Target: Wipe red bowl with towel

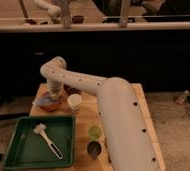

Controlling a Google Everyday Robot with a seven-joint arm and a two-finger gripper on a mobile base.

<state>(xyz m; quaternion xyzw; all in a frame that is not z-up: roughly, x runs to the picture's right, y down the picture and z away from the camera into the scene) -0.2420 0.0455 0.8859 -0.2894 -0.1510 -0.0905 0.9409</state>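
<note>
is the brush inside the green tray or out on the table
Inside: the white brush lies flat in the green tray, within its rim. The gripper is away from it, down at the red bowl.

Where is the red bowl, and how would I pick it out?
Start at the green tray on the near left of the wooden table. Just behind its far edge sits the red bowl, right under the robot's gripper. It is shallow and orange-red, unlike the white cup beside it and the darker bowl behind.
</note>
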